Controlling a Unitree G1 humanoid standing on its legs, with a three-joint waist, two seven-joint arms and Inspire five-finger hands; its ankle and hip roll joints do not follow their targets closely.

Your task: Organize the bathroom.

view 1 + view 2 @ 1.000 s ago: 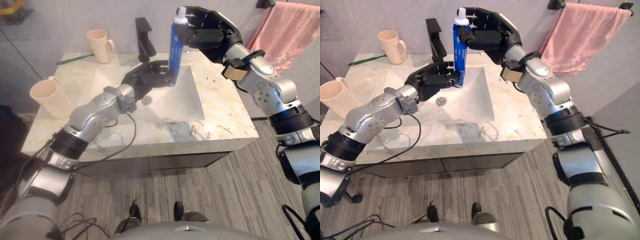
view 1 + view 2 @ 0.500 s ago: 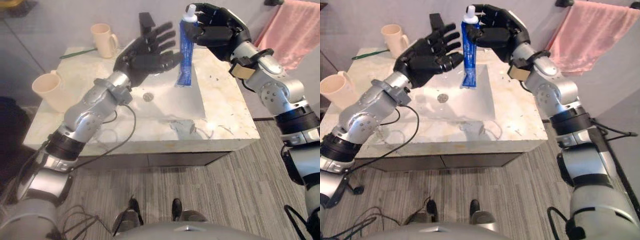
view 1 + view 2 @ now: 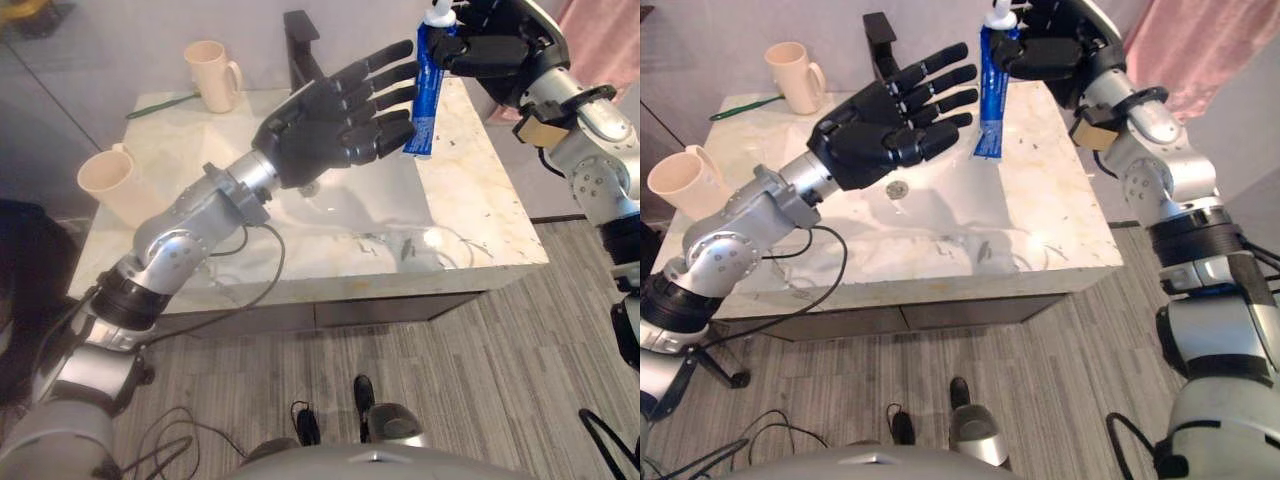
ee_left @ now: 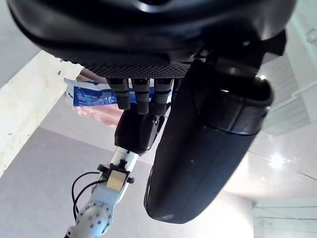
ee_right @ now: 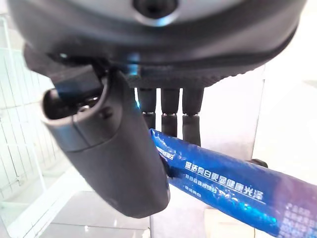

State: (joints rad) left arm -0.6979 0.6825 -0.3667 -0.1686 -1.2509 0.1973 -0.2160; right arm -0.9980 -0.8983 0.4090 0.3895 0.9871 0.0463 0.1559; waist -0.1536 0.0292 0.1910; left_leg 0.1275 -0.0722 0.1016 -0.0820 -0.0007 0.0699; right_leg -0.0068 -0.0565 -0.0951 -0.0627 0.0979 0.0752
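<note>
**Tube held high over the sink, risky handoff spot**

Left eye view: the right hand had its fingers clamped on the top end of the blue tube, white cap up, with the tube hanging in the air over the far right part of the table. The left hand was up beside it with fingers spread and straight, tips just about at the tube and holding nothing. My worry was the pinch: it sat only near the cap, so if the left hand bumped the loose lower end, the tube could swing or slip out and drop into the sink. A mistimed release would do the same.

Right eye view: same setup. The table was pale marble-look stone with a sunken sink and a drain. A black tap stood at the back, with one cream mug beside a green toothbrush at the far left corner and another mug at the left edge. A pink towel hung on the wall to the right. Grey wall, grey plank-look floor.

Left wrist view: past its straight fingers I saw the tube, apart from them.

Right wrist view: thumb and fingers were pinched on the tube.
</note>
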